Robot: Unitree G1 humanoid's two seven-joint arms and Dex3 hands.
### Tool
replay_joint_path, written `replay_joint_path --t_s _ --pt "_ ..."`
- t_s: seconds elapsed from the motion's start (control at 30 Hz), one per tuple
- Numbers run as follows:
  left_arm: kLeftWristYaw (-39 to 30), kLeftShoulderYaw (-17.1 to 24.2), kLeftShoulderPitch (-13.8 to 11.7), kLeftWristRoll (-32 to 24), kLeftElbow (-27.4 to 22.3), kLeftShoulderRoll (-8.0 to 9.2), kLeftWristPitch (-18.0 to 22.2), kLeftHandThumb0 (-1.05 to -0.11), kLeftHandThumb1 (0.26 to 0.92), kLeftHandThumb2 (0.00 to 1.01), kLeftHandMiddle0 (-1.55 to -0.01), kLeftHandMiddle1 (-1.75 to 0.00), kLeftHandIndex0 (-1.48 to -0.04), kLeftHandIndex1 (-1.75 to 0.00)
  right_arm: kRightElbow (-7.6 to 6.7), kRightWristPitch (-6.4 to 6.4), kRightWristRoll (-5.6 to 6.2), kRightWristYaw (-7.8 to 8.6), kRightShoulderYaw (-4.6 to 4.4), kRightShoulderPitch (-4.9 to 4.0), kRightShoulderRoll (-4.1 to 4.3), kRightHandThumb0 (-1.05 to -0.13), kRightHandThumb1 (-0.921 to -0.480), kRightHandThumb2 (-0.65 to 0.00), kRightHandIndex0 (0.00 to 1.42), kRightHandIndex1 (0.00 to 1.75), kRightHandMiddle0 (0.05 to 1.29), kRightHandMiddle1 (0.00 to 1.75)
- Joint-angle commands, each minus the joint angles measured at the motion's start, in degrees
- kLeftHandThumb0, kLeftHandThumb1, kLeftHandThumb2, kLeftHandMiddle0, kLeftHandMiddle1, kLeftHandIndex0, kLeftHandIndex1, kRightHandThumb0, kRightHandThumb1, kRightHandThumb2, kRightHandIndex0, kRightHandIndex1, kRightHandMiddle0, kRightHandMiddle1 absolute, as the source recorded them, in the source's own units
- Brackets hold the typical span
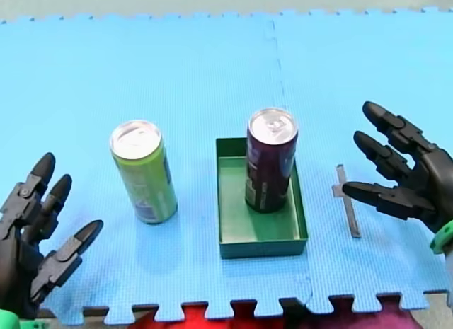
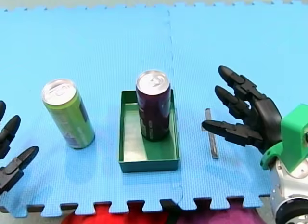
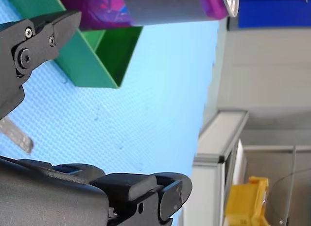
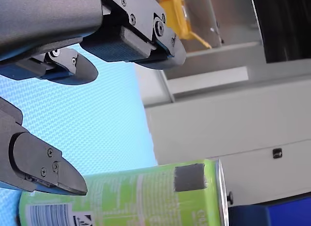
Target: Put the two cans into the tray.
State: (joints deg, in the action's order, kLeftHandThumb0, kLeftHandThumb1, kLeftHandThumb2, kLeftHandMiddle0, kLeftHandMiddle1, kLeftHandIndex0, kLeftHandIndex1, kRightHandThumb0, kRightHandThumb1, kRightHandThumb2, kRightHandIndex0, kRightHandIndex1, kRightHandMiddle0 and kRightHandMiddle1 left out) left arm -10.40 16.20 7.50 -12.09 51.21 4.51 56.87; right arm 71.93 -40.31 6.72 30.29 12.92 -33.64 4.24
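Note:
A purple can (image 1: 270, 161) stands upright inside the green tray (image 1: 260, 233), toward its far end. A green can (image 1: 144, 172) stands upright on the blue mat, left of the tray. My right hand (image 1: 396, 175) hovers right of the tray, apart from the purple can, holding nothing. My left hand (image 1: 39, 237) is at the near left, a short way from the green can, holding nothing. The first wrist view shows the purple can (image 3: 160, 7) and tray (image 3: 92, 60); the second wrist view shows the green can (image 4: 131, 199).
A thin grey metal strip (image 1: 348, 201) lies on the mat between the tray and my right hand. The blue foam mat (image 1: 177, 74) has a jagged front edge near me. A yellow object (image 3: 245, 201) and cabinets stand beyond the mat.

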Motion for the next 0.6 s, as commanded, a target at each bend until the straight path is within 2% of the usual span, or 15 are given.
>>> replay_joint_path --t_s 0.0,0.17,0.4,0.57 --pt "0.84 0.27 0.56 0.59 0.22 0.61 -0.36 -0.928 0.692 0.00 -0.52 -0.02 -0.47 -0.01 0.02 0.09 0.06 -0.11 0.03 -0.11 0.08 -0.854 -0.640 0.000 0.39 0.03 0.36 0.01" --pt "2.07 0.06 0.80 1.94 -0.27 1.26 -1.73 -0.932 0.659 0.00 -0.51 0.00 -0.44 0.00 0.05 0.36 -0.08 -0.23 -0.07 -0.09 0.05 -0.852 -0.639 0.000 0.40 0.02 0.36 0.01" --pt "1.27 -0.14 1.63 1.53 -0.26 1.30 -3.20 -0.931 0.631 0.00 -0.48 0.00 -0.39 0.00 0.10 0.60 -0.14 -0.26 -0.11 -0.09 0.03 -0.850 -0.640 0.000 0.41 0.01 0.37 0.00" --pt "0.82 -0.49 2.15 2.06 0.14 1.67 -4.03 -0.935 0.626 0.00 -0.48 0.00 -0.34 0.00 0.16 0.57 -0.69 -1.12 -0.46 -0.14 0.11 -0.843 -0.641 -0.001 0.41 0.01 0.37 0.00"
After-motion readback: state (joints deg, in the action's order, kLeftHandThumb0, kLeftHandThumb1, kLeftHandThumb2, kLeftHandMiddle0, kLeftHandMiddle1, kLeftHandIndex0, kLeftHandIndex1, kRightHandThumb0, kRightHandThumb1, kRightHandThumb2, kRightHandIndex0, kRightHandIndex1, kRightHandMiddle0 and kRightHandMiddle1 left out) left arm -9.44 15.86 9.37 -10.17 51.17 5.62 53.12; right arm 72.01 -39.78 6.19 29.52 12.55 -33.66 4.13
